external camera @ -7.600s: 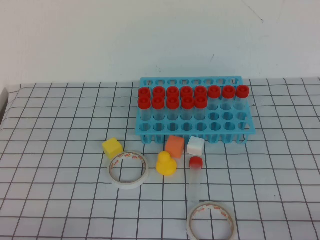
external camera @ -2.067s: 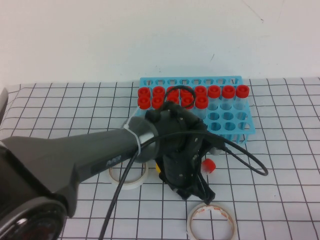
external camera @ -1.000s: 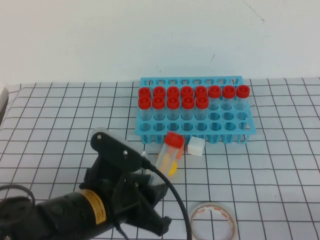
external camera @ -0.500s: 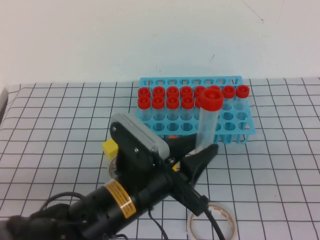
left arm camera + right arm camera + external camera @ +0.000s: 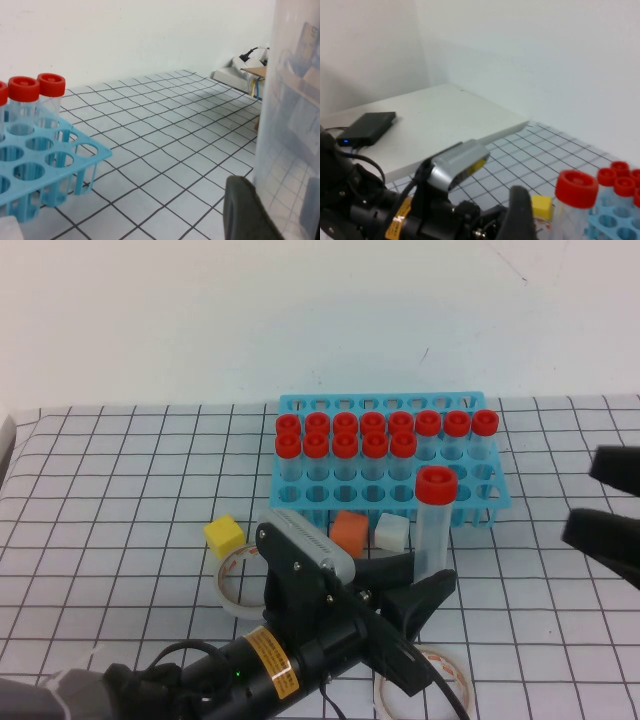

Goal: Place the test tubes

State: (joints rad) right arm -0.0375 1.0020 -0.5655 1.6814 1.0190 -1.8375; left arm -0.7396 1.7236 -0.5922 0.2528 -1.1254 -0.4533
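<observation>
A clear test tube with a red cap (image 5: pixel 435 515) stands upright in front of the blue rack (image 5: pixel 480 512), and my left gripper (image 5: pixel 422 575) is shut on its lower end. The left wrist view shows the tube (image 5: pixel 295 125) along the right edge of the frame by a dark finger (image 5: pixel 247 210), with the rack (image 5: pixel 75 150) off to one side. Two rows of the rack hold several red-capped tubes (image 5: pixel 345 435). At the table's right edge my right gripper (image 5: pixel 605 502) is open and holds nothing. In its wrist view the held tube (image 5: pixel 575 200) stands beside one finger (image 5: pixel 520 215).
A yellow cube (image 5: pixel 224 536), an orange cube (image 5: pixel 349 530) and a white cube (image 5: pixel 392 531) lie in front of the rack. One tape roll (image 5: pixel 232 575) lies left of my left arm. Another tape roll (image 5: pixel 445 665) lies near the front edge.
My left gripper has carried the tube slightly right and lower, out in front of the rack. The right gripper has come into view at the right edge, open.
</observation>
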